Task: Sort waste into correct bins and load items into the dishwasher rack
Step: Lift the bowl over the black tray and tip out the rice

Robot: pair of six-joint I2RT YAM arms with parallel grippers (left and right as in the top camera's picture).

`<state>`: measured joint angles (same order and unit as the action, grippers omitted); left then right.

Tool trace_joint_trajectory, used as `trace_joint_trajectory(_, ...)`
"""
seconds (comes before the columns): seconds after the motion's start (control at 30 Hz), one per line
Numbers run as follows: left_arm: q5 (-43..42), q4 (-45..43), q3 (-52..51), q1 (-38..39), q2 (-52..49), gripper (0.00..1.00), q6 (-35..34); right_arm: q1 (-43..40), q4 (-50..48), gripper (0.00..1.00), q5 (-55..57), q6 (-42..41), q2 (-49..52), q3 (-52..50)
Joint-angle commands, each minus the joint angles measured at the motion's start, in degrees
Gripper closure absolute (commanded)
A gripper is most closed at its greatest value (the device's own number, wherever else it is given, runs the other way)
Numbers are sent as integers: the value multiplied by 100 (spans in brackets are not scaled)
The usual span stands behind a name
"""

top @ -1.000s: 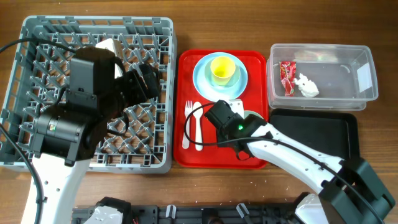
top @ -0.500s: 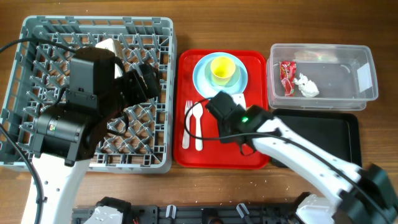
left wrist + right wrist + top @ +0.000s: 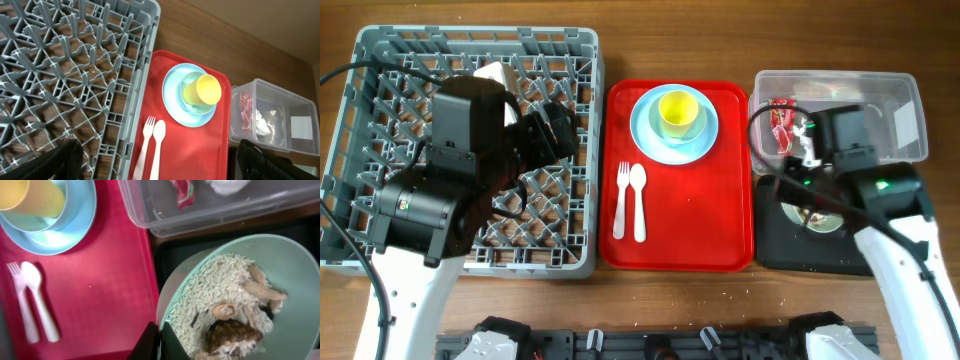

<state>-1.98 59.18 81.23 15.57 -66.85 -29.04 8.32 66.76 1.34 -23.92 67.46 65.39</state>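
Observation:
My right gripper (image 3: pixel 159 341) is shut on the rim of the pale green bowl (image 3: pixel 285 270), which holds rice-like food scraps (image 3: pixel 220 292). In the overhead view the right gripper (image 3: pixel 802 197) holds the bowl (image 3: pixel 823 217) over the shallow black tray (image 3: pixel 880 215). The clear tub (image 3: pixel 880 130) holds the red-and-white wrapper (image 3: pixel 780 125) and the tissue wad (image 3: pixel 811 139). The yellow cup (image 3: pixel 679 110) stands in a pale bowl (image 3: pixel 191 86) on the light blue plate (image 3: pixel 660 140). The white fork (image 3: pixel 622 200) and spoon (image 3: pixel 638 200) lie beside them. My left gripper (image 3: pixel 555 130) is open and empty over the grey rack (image 3: pixel 380 60).
The red serving tray (image 3: pixel 695 230) lies between the rack and the bins and bears the plate, fork and spoon. A whitish object (image 3: pixel 495 75) sits in the rack near its back. Wooden table (image 3: pixel 620 300) surrounds everything.
My right arm has carried the pale green bowl off the red tray to the right, over the black tray. The left arm has not moved.

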Motion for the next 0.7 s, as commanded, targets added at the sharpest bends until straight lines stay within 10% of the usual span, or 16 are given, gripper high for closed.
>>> trace_joint_trajectory(0.0,15,-13,15,-37,33,0,26,-1097,-160,96,-1657,811,-199,-267)
trace_joint_trajectory(0.43,13,-15,15,-37,33,0,26,-5528,-2618,96,-7914,2457,-726,-3458)
trace_joint_trajectory(0.67,15,-15,15,-37,33,0,26,-6264,-2949,96,-8832,2518,-726,-3718)
